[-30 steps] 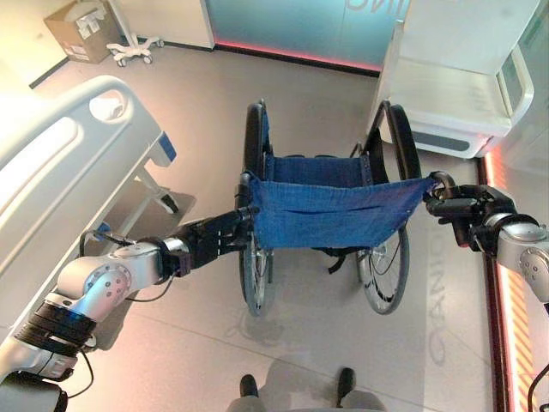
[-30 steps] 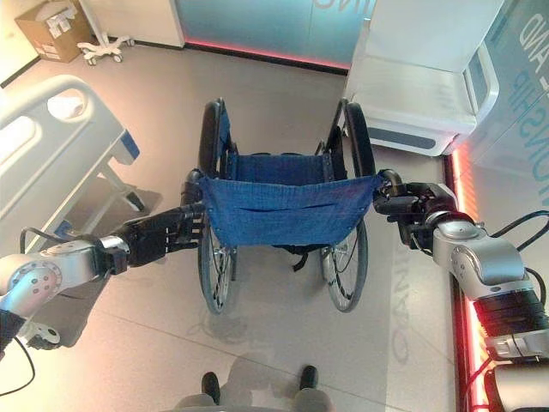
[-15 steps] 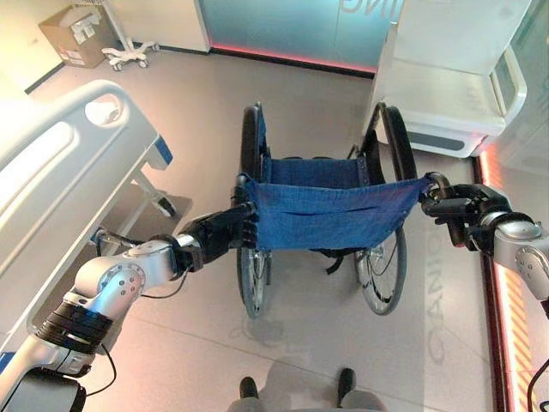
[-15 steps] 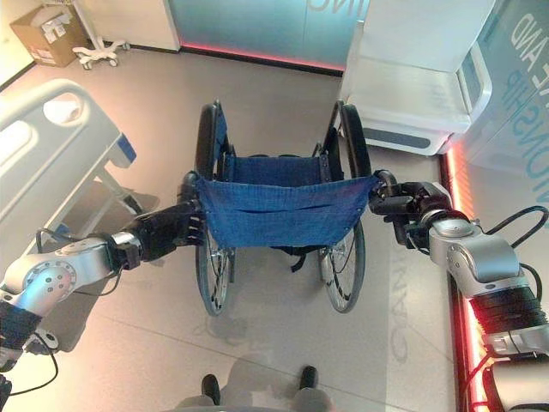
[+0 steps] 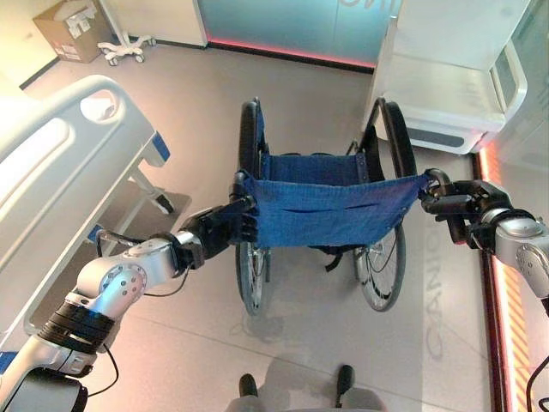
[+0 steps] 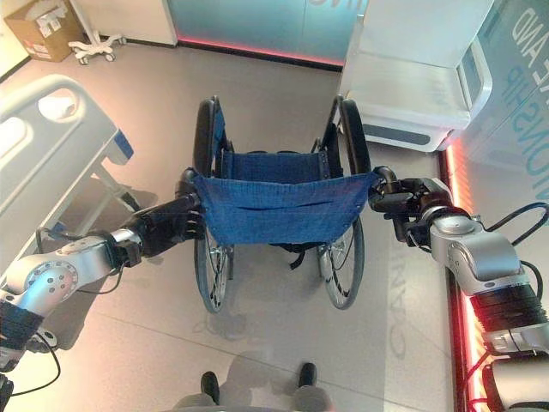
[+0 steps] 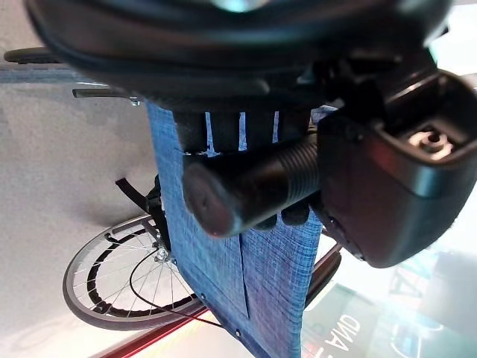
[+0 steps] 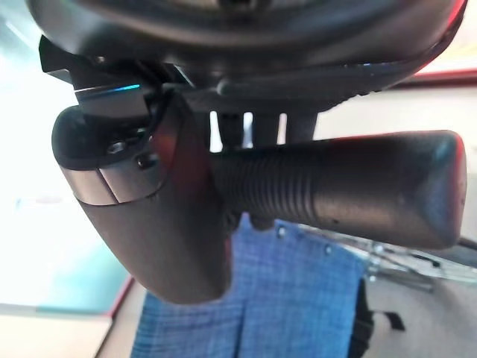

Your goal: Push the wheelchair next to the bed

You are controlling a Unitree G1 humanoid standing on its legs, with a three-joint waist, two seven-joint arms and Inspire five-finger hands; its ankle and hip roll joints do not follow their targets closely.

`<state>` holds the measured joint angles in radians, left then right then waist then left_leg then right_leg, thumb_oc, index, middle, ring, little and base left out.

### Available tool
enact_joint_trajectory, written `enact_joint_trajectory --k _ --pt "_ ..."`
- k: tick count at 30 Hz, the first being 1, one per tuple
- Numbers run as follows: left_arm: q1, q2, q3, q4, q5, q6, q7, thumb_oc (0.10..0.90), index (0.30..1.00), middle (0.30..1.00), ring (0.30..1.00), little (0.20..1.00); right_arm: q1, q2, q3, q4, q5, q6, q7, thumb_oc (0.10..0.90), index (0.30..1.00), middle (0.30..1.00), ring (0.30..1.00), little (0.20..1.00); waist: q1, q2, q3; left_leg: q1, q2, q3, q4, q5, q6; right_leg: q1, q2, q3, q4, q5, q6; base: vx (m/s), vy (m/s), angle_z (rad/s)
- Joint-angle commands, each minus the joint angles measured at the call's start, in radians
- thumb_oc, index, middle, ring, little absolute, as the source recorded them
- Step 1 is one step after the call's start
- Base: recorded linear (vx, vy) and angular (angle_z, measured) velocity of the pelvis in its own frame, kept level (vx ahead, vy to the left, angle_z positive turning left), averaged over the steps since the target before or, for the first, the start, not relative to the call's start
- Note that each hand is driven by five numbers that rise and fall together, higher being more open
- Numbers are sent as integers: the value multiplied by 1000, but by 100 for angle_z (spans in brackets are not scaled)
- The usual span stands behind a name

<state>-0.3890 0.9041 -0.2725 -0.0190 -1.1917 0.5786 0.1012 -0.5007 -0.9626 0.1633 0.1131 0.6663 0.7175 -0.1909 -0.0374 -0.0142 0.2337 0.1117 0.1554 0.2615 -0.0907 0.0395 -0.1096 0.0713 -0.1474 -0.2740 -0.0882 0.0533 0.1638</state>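
Note:
A wheelchair (image 5: 322, 210) with a blue cloth back and black wheels stands in the middle of the floor, facing away from me. My left hand (image 5: 225, 228) is curled round its left push handle (image 7: 246, 186). My right hand (image 5: 463, 206) is curled round the right push handle (image 8: 335, 186). The white hospital bed (image 5: 60, 163) with its footboard stands to the left, a short gap of floor between it and the wheelchair's left wheel.
A white cabinet unit (image 5: 455, 77) stands at the back right, close to the wheelchair's right wheel. A cardboard box (image 5: 73, 30) and a wheeled stand base (image 5: 129, 47) sit at the far left by the wall. A red lit strip (image 5: 506, 326) runs along the floor's right side.
The wheelchair has stayed in about the same place. The left hand has risen a little and closed round its handle.

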Motion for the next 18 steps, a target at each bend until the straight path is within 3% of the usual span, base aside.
enact_joint_trajectory --k 1,6,11,14,18 --pt "-182 -21 55 -15 -21 -161 3 400 300 300 300 300 -32 -33 112 -43 -71 -9 122 400 300 300 300 300 6 23 -22 -17 12 -5 3 34 -23 15 31 3 40 -50 -41 17 -116 -2" --pt "-137 -20 104 -19 -53 -176 40 400 300 300 300 300 -59 -65 119 -53 -103 -16 177 400 300 300 300 300 16 7 -16 -40 54 -14 110 34 -50 1 54 -15 88 -74 -71 48 -175 -3" --pt "-86 -21 181 -5 -89 -203 41 400 300 300 300 300 -142 -110 174 -59 -113 -35 219 400 300 300 300 300 42 -21 32 -172 115 -25 506 105 -60 -11 70 -42 166 -102 -129 66 -190 -14" --pt "-22 -36 249 -18 -88 -192 40 400 300 300 300 300 -138 -86 176 -74 -171 -52 248 400 300 300 300 300 83 -20 52 -245 17 -71 509 79 -17 20 100 12 198 -131 -129 248 -57 -17" --pt "38 -35 286 -19 -76 -180 29 400 300 300 300 300 -122 -74 170 -96 -182 -43 261 400 300 300 300 300 124 3 50 -273 -23 -88 356 147 -24 87 151 36 179 -153 -122 338 33 -28"
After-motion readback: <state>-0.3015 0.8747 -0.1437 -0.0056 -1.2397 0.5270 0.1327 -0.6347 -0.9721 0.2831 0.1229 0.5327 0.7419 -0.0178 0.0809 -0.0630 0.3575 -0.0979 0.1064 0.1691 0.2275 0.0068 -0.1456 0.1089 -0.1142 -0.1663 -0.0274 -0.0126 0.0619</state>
